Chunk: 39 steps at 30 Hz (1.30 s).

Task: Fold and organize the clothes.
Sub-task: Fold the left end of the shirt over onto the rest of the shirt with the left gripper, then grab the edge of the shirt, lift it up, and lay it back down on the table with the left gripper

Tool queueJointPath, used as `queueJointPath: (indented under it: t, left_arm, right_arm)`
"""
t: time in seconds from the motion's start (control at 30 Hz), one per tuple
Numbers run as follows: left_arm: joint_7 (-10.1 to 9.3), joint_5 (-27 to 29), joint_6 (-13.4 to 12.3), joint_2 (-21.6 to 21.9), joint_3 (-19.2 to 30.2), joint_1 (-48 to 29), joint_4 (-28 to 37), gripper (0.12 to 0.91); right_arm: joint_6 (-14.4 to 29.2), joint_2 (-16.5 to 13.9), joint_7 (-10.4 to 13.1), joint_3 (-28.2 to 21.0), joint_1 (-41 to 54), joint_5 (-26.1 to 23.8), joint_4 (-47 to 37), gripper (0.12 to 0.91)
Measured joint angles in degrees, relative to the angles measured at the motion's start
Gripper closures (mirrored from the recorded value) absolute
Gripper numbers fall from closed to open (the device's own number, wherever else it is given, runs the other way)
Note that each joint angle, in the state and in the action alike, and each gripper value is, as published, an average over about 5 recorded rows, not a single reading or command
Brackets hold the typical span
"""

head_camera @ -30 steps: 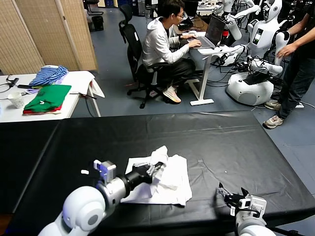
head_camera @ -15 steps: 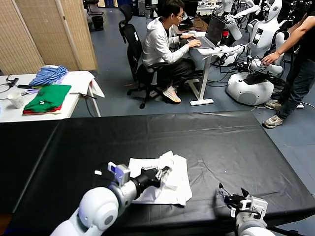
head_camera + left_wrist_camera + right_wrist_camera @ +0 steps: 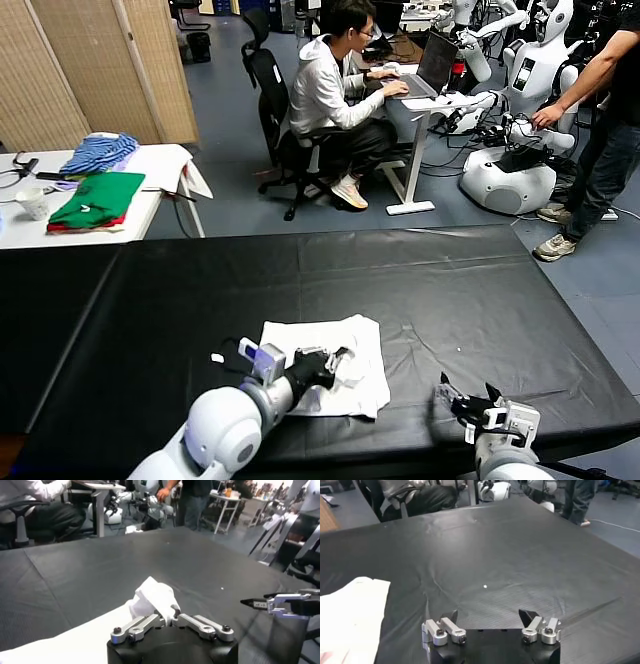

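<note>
The white T-shirt (image 3: 300, 335) lies folded into a rough rectangle on the black table (image 3: 450, 290), near its front edge. My left gripper (image 3: 338, 357) is held above the shirt's middle right part. In the left wrist view its fingers stand close together, pinching a raised fold of the white cloth (image 3: 150, 595) at the left gripper (image 3: 169, 614). The pink print is mostly hidden. My right gripper (image 3: 468, 398) hovers low at the front right of the table, open and empty, apart from the shirt. In the right wrist view the right gripper (image 3: 489, 616) faces bare cloth, with the T-shirt (image 3: 350, 610) off to one side.
A white side table (image 3: 165, 160) at the back left carries folded green and red garments (image 3: 98, 195) and a blue striped cloth (image 3: 100, 150). Behind the black table a seated person (image 3: 335, 85) works at a laptop. Other robots (image 3: 520, 110) and a standing person are at the back right.
My left gripper carried the lifted flap of the shirt to the right and down towards me; the flap now is held lower over the shirt. The right arm has barely moved.
</note>
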Motion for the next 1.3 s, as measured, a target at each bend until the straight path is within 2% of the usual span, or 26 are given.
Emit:
queueJointPath:
  t: [0.1, 0.17, 0.33, 0.43, 0.53, 0.7, 0.83, 1.0, 1.3]
  left_arm:
    - [0.08, -0.9, -1.7, -0.3, 0.2, 0.3, -0.2, 0.251]
    - [0.19, -2.2, -3.5, -0.5, 0.2, 0.6, -0.6, 0.169]
    - [0.54, -8.8, -10.9, -0.9, -0.6, 1.1, -2.2, 0.125]
    - [0.5, -11.2, -13.3, -0.6, -1.6, 1.3, -3.4, 0.124]
    - [0.7, -9.0, -12.3, 0.4, -3.1, 2.0, -4.3, 0.123]
    - [1.86, -0.9, -7.0, 3.5, -6.8, 5.3, -6.1, 0.123]
    - [2.56, 6.1, -6.3, 6.4, -10.5, 9.3, -7.7, 0.123]
    - [1.99, 10.9, -6.3, 7.5, -14.0, 13.5, -9.0, 0.123]
    - [1.34, 14.6, -6.6, 5.8, -15.3, 17.9, -8.9, 0.123]
  right_arm:
    - [0.0, 0.1, 0.0, -0.1, -0.1, -0.1, 0.3, 0.118]
    - [0.0, 0.1, 0.0, 0.0, -0.2, -0.1, 0.5, 0.118]
    - [0.0, -0.1, -1.1, 0.2, -0.4, -0.3, 1.2, 0.118]
    - [0.2, -0.6, -3.2, 0.0, -0.5, -0.6, 1.9, 0.118]
    - [2.3, -1.3, -5.7, -0.5, -0.6, -1.1, 2.7, 0.118]
    - [7.8, -3.1, -11.1, -2.6, -0.5, -2.6, 3.8, 0.118]
    - [9.2, -4.6, -13.5, -5.7, 0.1, -2.5, 3.9, 0.118]
    - [9.5, -5.1, -13.4, -10.4, 0.5, -0.5, 3.5, 0.118]
    - [9.6, -5.2, -10.4, -15.0, 3.0, 5.3, 1.1, 0.119]
